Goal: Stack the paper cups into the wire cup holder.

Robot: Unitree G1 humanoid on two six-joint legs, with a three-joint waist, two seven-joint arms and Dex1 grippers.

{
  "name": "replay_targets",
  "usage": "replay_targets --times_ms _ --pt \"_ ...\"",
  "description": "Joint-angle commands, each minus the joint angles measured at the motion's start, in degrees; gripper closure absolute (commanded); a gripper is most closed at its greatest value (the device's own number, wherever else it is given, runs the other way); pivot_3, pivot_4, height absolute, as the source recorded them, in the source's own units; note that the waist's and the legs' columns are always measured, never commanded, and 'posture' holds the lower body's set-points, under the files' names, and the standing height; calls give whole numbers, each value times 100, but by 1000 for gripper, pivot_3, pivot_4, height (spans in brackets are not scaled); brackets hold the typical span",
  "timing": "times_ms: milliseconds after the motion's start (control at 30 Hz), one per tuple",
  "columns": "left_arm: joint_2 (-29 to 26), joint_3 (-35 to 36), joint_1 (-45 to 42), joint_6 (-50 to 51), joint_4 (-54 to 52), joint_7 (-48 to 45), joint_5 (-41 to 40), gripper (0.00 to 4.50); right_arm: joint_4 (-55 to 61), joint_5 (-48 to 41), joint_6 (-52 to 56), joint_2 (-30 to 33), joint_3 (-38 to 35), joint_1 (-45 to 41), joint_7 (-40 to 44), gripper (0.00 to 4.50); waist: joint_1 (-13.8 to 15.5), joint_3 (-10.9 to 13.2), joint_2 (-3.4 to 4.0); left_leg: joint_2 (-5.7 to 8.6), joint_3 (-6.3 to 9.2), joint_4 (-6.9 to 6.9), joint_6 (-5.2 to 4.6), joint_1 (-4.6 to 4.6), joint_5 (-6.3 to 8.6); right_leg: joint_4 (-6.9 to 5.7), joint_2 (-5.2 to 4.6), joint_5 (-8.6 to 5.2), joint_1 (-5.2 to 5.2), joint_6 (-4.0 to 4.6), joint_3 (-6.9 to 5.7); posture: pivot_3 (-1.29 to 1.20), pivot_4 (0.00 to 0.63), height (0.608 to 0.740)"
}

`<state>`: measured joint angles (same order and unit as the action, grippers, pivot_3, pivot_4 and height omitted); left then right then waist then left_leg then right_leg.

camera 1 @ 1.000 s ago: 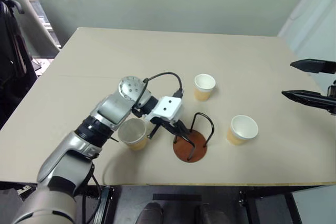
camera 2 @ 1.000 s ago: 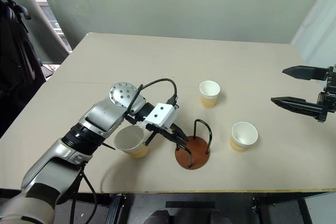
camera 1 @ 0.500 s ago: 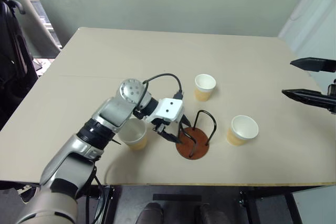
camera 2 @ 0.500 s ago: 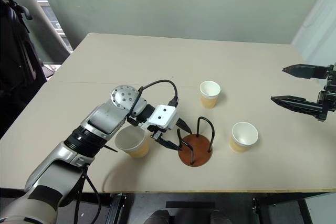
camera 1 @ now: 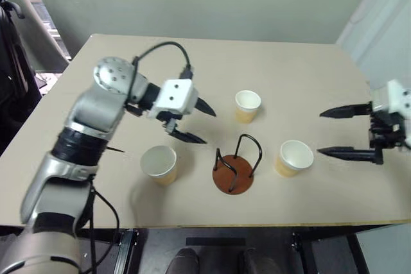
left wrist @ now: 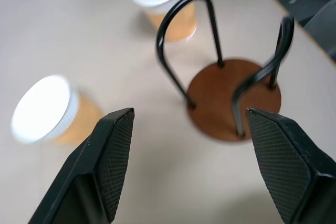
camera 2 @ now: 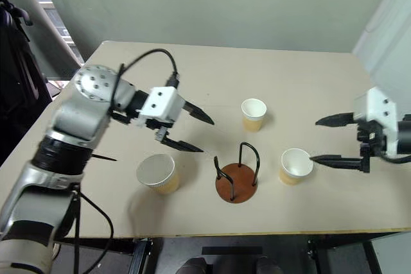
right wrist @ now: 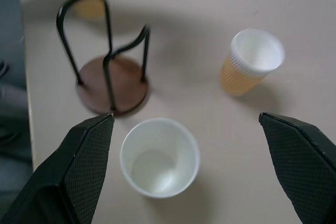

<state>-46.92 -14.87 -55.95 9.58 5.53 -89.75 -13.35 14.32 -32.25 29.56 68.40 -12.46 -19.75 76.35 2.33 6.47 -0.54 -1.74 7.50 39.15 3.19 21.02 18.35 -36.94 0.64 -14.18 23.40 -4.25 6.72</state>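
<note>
The wire cup holder [camera 1: 234, 172] stands empty near the table's front edge, black loops on a round reddish-brown base. Three paper cups stand upright: one left of the holder [camera 1: 159, 163], one behind it [camera 1: 247, 106], one to its right [camera 1: 295, 157]. My left gripper [camera 1: 209, 127] hangs open above the table, up and left of the holder, holding nothing; the left wrist view shows the holder [left wrist: 233, 98] ahead of it. My right gripper [camera 1: 320, 133] is open just right of the right cup, which shows close between its fingers [right wrist: 160, 157].
The beige table [camera 1: 192, 68] has bare room across its back half. Its front edge [camera 1: 192, 226] runs close to the holder and the left cup. Dark equipment [camera 1: 13, 49] stands off the table's left side.
My left gripper opened at the holder, then rose and drew back to the left. My right gripper came down and inward to the right cup.
</note>
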Motion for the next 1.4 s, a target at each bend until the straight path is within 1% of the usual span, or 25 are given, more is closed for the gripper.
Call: replay_targets --times_ms 33,167,333,400,500,600,767,800,833,900,933,967,1167,1200,1300,1400 --pt "-513 616 272 403 -531 -105 -388 880 283 143 -140 84 275 -178 91 0 -24 0 0 -1 1 -1 0 1 0 0 1 0 1 0 0 0 150 740" --pt "-1033 1166 924 982 -1150 40 -847 880 465 308 -237 96 638 -179 234 0 -51 0 -1 -2 2 -5 0 2 0 0 3 0 5 0 -1 0 150 740" --pt "-1655 2375 2297 2038 -2336 281 -1856 880 674 593 -286 46 1084 -117 226 0 -62 0 -1 -3 4 -8 0 2 0 2 0 -1 5 1 0 0 150 740" --pt "-1730 2842 2725 2369 -2623 528 -2120 880 574 896 -374 37 1314 -93 166 0 -63 0 -2 -4 3 -8 0 -2 0 -1 0 -1 4 2 0 0 150 740" --pt "-1757 3273 3159 2713 -2947 833 -2445 880 420 1144 -508 0 1482 -91 174 0 -46 -1 -2 -5 4 -8 -2 -6 2 -3 -1 -1 2 7 -2 0 150 740" --pt "-1825 3546 3543 2909 -3199 1002 -2623 880 306 1320 -603 -110 1701 -242 205 0 -69 -1 -3 -6 3 -7 -3 -11 3 -9 -3 -1 0 12 -1 0 150 740" --pt "-1985 3847 3870 2979 -3239 1155 -2705 880 70 1706 -812 -297 2026 -439 185 0 -85 -1 -3 -11 1 -10 -1 -12 4 -13 1 -1 7 21 -1 0 150 740" --pt "-2012 3901 3920 2991 -3237 1183 -2727 831 62 1725 -814 -341 2055 -479 186 383 -84 -1 -3 -11 0 -10 -1 -12 4 -13 1 -2 7 22 -1 0 150 740" --pt "-2035 3927 3949 2995 -3234 1210 -2750 831 56 1733 -810 -375 2066 -509 199 569 -83 -1 -3 -10 1 -10 0 -12 4 -13 1 -2 7 22 -1 0 150 740" --pt "-2062 3993 4035 2977 -3212 1278 -2740 831 83 1780 -805 -431 2108 -528 209 1238 -83 -1 -3 -9 0 -10 0 -11 5 -12 0 -1 7 23 -1 0 150 740" --pt "-2066 4012 4064 2967 -3211 1302 -2747 831 87 1813 -813 -450 2123 -526 211 1710 -82 -1 -3 -9 0 -10 0 -11 5 -12 0 -1 7 24 -1 0 150 740" --pt "-2065 4025 4090 2957 -3216 1331 -2761 831 82 1856 -831 -463 2138 -529 203 2037 -81 -1 -3 -9 0 -10 1 -11 5 -12 0 -2 7 25 -1 0 150 740" --pt "-2077 3969 4086 2852 -3145 1457 -2775 831 46 1962 -874 -489 2174 -589 231 4348 -84 -1 -3 -10 0 -11 2 -11 6 -12 -1 -2 7 30 -1 0 150 740" --pt "-2081 3960 4083 2834 -3127 1464 -2767 831 47 1973 -878 -485 2176 -593 241 4466 -84 -1 -3 -10 0 -10 4 -11 7 -12 0 -2 7 32 -2 0 150 740" --pt "-2090 3936 4061 2779 -3064 1491 -2726 831 64 1931 -879 -440 2112 -620 316 4466 -82 -1 -3 -10 1 -11 5 -11 8 -12 0 -4 8 34 -2 0 150 740" --pt "-2129 3947 4068 2732 -2994 1498 -2701 831 111 1483 -773 -407 1808 -828 575 4466 -87 -1 -3 -10 0 -11 5 -10 8 -12 0 -4 8 35 -1 0 150 740"
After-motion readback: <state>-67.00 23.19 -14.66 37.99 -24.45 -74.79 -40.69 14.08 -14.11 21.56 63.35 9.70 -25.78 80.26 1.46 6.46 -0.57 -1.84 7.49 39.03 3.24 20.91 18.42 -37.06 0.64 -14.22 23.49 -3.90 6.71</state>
